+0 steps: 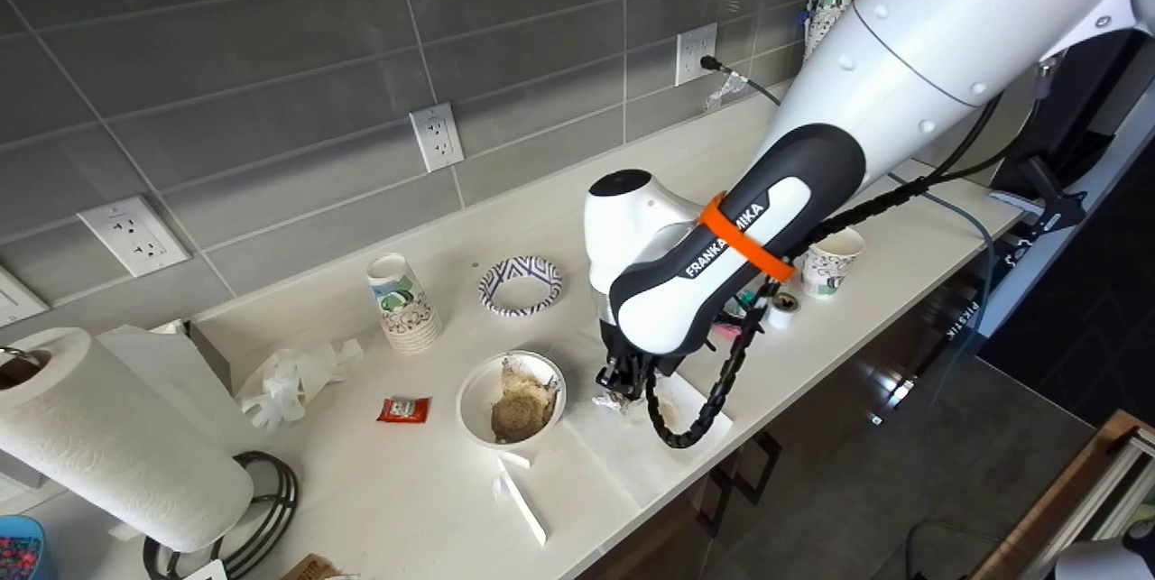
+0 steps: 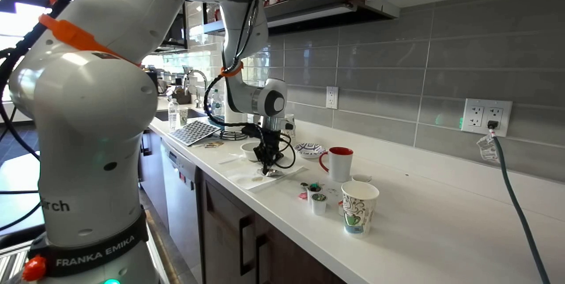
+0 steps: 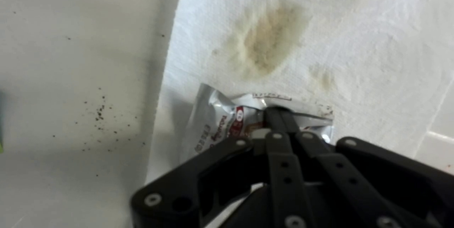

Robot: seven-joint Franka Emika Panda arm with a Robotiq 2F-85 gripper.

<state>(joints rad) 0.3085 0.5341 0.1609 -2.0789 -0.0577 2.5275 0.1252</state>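
Note:
In the wrist view my gripper point(image 3: 280, 112) has its fingers pressed together over the middle of a crumpled silver packet point(image 3: 218, 125) with red print. Creases run out from the fingertips to both sides, and the foil looks pinched there. A raised corner of it sticks up at the left. Under it lies a white paper towel point(image 3: 330, 15) with a tan stain. In an exterior view the gripper point(image 2: 265, 171) points down at the counter, low on the towel. A white bowl point(image 1: 466, 404) holding light and brown powder stands beside it in an exterior view.
A patterned paper bowl point(image 1: 552, 300), stacked cups point(image 1: 406, 309) and a red packet point(image 1: 403, 409) lie around. White strips point(image 1: 523, 499) sit near the counter's front edge. A mug point(image 2: 340, 164), small pods point(image 2: 318, 204) and a paper cup point(image 2: 359, 209) stand on another side.

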